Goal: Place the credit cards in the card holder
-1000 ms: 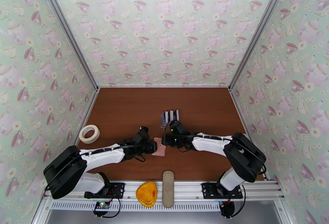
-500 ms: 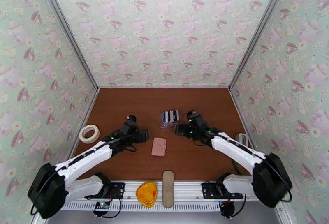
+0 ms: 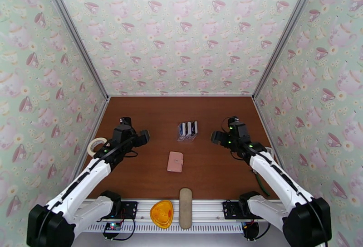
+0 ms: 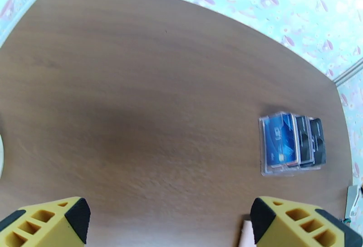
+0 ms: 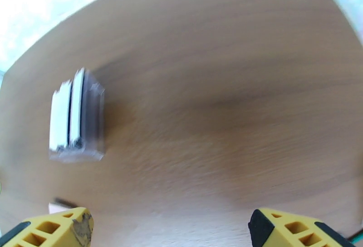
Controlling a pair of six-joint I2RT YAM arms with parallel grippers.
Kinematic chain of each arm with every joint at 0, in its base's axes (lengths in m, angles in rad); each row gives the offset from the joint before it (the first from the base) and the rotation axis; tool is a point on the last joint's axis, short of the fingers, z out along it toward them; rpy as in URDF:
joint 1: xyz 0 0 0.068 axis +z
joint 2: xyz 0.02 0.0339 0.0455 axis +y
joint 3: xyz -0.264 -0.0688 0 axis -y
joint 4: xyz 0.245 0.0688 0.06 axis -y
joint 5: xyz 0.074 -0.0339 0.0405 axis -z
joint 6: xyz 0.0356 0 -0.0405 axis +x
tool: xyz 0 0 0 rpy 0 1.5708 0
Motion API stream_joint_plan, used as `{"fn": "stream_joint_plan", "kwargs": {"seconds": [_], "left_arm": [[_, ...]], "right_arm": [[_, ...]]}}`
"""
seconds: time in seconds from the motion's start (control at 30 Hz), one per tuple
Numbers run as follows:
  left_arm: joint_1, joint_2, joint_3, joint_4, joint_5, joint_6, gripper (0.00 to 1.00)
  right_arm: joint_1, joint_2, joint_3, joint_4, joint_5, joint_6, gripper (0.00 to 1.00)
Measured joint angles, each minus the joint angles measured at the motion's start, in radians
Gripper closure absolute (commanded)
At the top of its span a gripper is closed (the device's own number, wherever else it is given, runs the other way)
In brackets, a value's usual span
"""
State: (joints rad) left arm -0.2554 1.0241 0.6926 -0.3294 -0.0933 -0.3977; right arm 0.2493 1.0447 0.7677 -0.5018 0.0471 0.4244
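Observation:
The pale pink card holder lies closed and flat on the brown table, with neither gripper touching it. The credit cards stand as dark and light stripes in a clear rack behind it. My left gripper hovers to the holder's left and my right gripper to its right, both open and empty. In the left wrist view the cards sit at the right, past my gripper. The right wrist view shows the cards blurred at the left and a corner of the holder above my gripper.
A roll of masking tape lies by the left wall, partly behind my left arm. An orange-yellow object and a long beige oval case rest on the front rail. A small pale object sits near the right wall.
Both arms have drawn back from the card holder, the left going left and the right going right. Both grippers opened wider. The holder stays where it lay.

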Motion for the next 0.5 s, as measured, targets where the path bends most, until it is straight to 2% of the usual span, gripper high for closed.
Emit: {"fn": "stream_joint_plan", "kwargs": {"seconds": [0.2, 0.5], "left_arm": [[0.114, 0.035, -0.008, 0.085, 0.071, 0.096, 0.0], [0.143, 0.025, -0.171, 0.362, 0.071, 0.269, 0.0]], "right_arm": [[-0.053, -0.09, -0.01, 0.024, 0.058, -0.069, 0.05], [-0.055, -0.125, -0.106, 0.174, 0.132, -0.169, 0.04]]}}
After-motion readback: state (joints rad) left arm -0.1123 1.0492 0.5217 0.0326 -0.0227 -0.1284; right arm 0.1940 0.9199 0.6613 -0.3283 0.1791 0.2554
